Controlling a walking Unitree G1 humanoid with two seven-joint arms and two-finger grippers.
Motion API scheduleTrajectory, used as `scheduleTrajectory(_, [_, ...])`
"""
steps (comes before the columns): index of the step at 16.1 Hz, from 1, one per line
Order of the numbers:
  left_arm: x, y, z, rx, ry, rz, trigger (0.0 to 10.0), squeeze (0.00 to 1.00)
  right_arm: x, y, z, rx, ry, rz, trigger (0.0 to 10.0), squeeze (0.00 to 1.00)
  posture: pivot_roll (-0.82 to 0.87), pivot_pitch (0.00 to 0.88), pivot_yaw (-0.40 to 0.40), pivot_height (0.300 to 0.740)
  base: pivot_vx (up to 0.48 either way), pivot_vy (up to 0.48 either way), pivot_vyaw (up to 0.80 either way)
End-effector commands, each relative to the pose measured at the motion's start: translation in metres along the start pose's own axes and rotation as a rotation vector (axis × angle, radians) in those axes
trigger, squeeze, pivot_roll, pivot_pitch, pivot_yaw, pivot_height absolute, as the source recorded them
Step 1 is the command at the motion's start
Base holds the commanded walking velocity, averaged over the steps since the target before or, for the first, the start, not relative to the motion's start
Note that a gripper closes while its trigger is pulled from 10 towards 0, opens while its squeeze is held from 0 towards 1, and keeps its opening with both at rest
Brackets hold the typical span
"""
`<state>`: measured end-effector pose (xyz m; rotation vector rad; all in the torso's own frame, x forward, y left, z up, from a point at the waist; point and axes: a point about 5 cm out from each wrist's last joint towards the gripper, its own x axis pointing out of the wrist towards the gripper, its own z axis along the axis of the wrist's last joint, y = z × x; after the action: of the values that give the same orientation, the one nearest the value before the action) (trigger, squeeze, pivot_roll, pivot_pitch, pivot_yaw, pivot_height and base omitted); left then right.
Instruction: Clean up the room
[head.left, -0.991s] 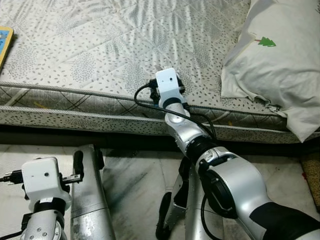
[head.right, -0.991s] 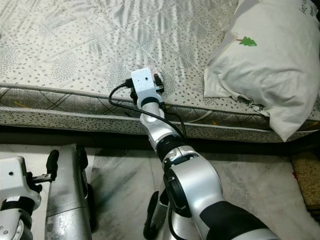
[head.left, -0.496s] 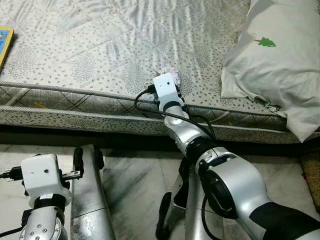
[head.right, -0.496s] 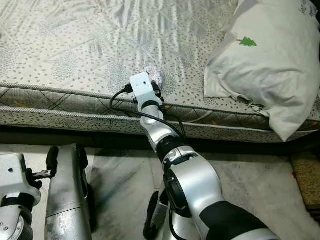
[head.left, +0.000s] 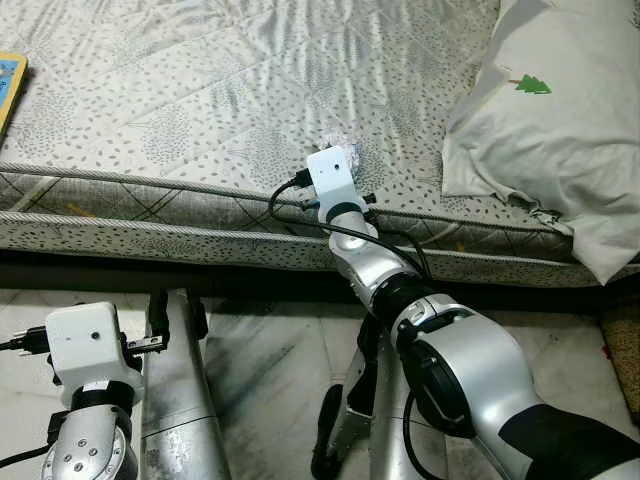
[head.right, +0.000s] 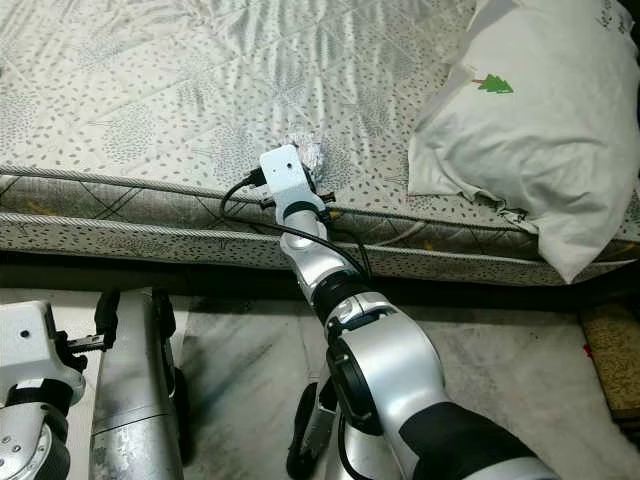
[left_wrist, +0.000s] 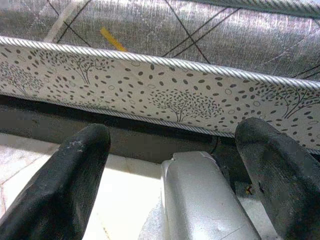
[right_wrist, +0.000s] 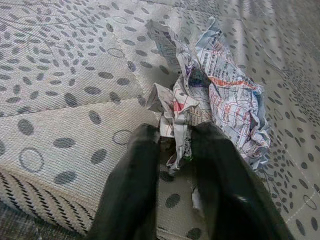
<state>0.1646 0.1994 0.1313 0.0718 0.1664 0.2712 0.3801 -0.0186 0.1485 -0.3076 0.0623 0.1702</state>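
1. The right arm has drawn back toward the bed's edge since a second ago, and the crumpled paper (right_wrist: 215, 95) now peeks out past the wrist camera block where before it was covered.
2. The right gripper (right_wrist: 177, 137) sits low on the mattress (head.left: 200, 90), just inside the piped edge, near the middle of the bed's front side.
3. Its two black fingers (right_wrist: 135, 185) are nearly together, with only a narrow gap, and a fold of the paper's near edge is pinched in that gap.
4. The paper is a wad of printed newsprint with red and blue patches; most of it bulges beyond the fingertips and rests on the mattress.
5. From the head view the paper (head.right: 308, 152) shows as a small pale lump touching the far side of the white wrist block.
6. A black cable loops from that wrist block down along the silver forearm.
7. A pillow (head.left: 545, 130) with a small green tree print lies on the bed's right side, overhanging the edge, well apart from the paper.
8. A book (head.left: 10, 85) with a yellow and blue cover shows at the bed's far left edge.
9. The left gripper (left_wrist: 175, 165) hangs low by the robot's leg, over the pale floor (head.left: 260, 360), pointing at the mattress side.
10. Its fingers (left_wrist: 70, 185) stand wide apart with nothing between them.
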Motion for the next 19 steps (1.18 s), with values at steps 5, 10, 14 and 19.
scheduleTrajectory(5, [0.002,-0.001,-0.005,-0.002,0.018,0.006,10.0,0.00,-0.002,0.008,-0.001,0.022,0.019,0.015,0.0,0.00,0.31,0.256,-0.240,0.483,0.000,0.000,0.00])
scheduleTrajectory(10, [0.017,-0.004,-0.003,-0.009,-0.011,-0.009,10.0,0.00,0.003,-0.007,0.004,0.058,-0.012,0.010,0.0,0.00,0.29,0.202,-0.229,0.483,0.000,0.000,0.00])
scheduleTrajectory(14, [0.045,-0.013,0.002,-0.002,-0.051,-0.082,10.0,0.00,0.003,-0.040,-0.012,0.143,-0.026,0.018,0.0,0.00,0.21,0.128,-0.160,0.483,0.000,0.000,0.00])
scheduleTrajectory(19, [0.079,-0.037,0.014,-0.002,-0.114,-0.207,10.0,0.00,-0.019,-0.089,-0.067,0.240,-0.006,0.037,0.0,0.00,0.09,0.037,-0.069,0.483,0.000,0.000,0.00])
